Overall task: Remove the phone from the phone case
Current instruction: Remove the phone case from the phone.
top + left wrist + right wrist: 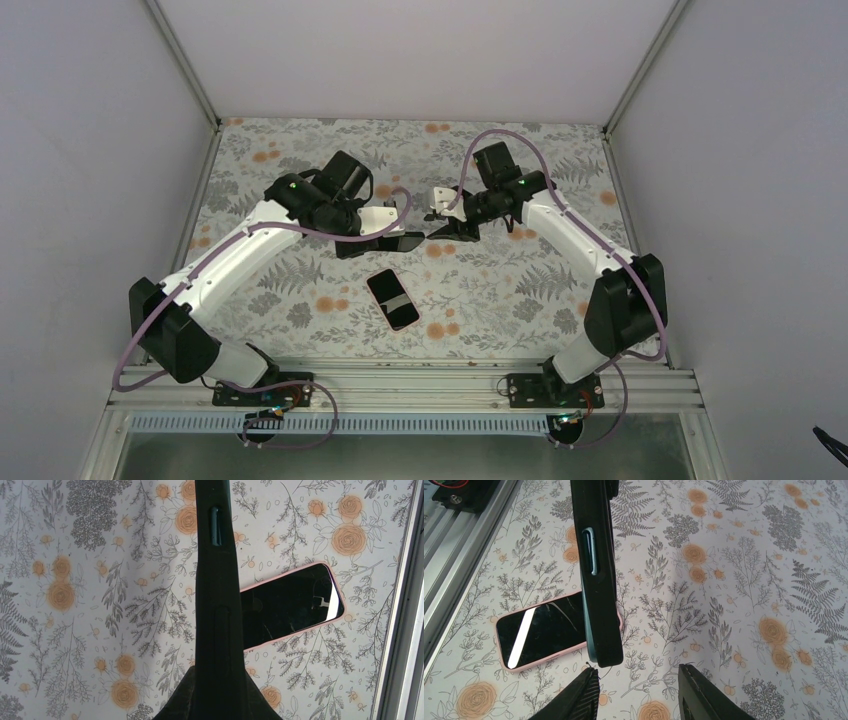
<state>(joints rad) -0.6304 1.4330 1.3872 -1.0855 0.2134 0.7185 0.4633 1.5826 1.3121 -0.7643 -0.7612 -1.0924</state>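
Note:
My left gripper (368, 240) (220, 680) is shut on a black phone case (398, 243) and holds it edge-on above the table. The case (215, 580) shows a teal strip in its side slot. I cannot tell whether anything is inside it. A phone with a pink rim and black screen (392, 298) lies flat, screen up, on the floral table below; it also shows in the left wrist view (295, 605) and the right wrist view (541, 635). My right gripper (440, 228) (638, 672) is open and empty, just off the case's free end (596, 595).
The floral table top (520, 290) is bounded by white walls at the sides and back. An aluminium rail (400, 385) runs along the near edge, close to the pink phone, and also shows in the right wrist view (454, 555).

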